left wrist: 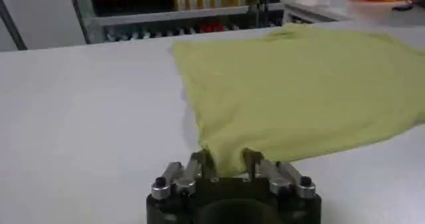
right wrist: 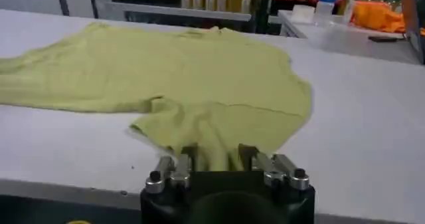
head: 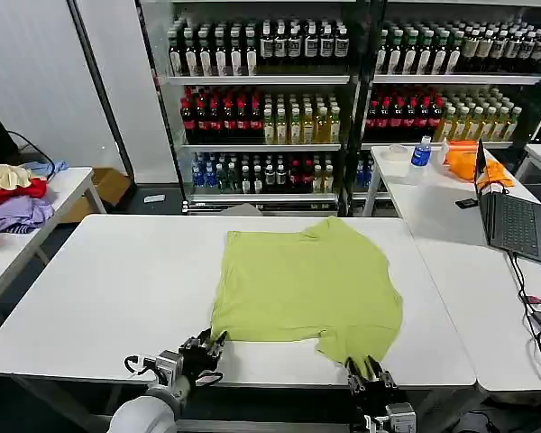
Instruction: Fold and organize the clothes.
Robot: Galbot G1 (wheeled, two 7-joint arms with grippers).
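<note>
At the near edge of the white worktop (head: 99, 298), the left gripper (head: 203, 347) has its jaws pinching the near-left corner of the lime T-shirt (head: 307, 280); in the left wrist view the cloth runs straight down between them (left wrist: 226, 169). The right gripper (head: 370, 372) likewise pinches the shirt's near-right edge, a gathered fold of fabric caught between its jaws (right wrist: 216, 155). The shirt lies mostly flat in the middle of the worktop, rumpled toward its near-right side.

The risk I see: each grip takes only a thin bite of hem, so a quick lift could let the cloth slip free, and uneven pulling would skew the fold or deepen the rumple on the right.

To the right sits a laptop (head: 514, 221); on the left worktop, a garment pile (head: 13, 198). Far behind stand shelves of bottles (head: 261, 108).
</note>
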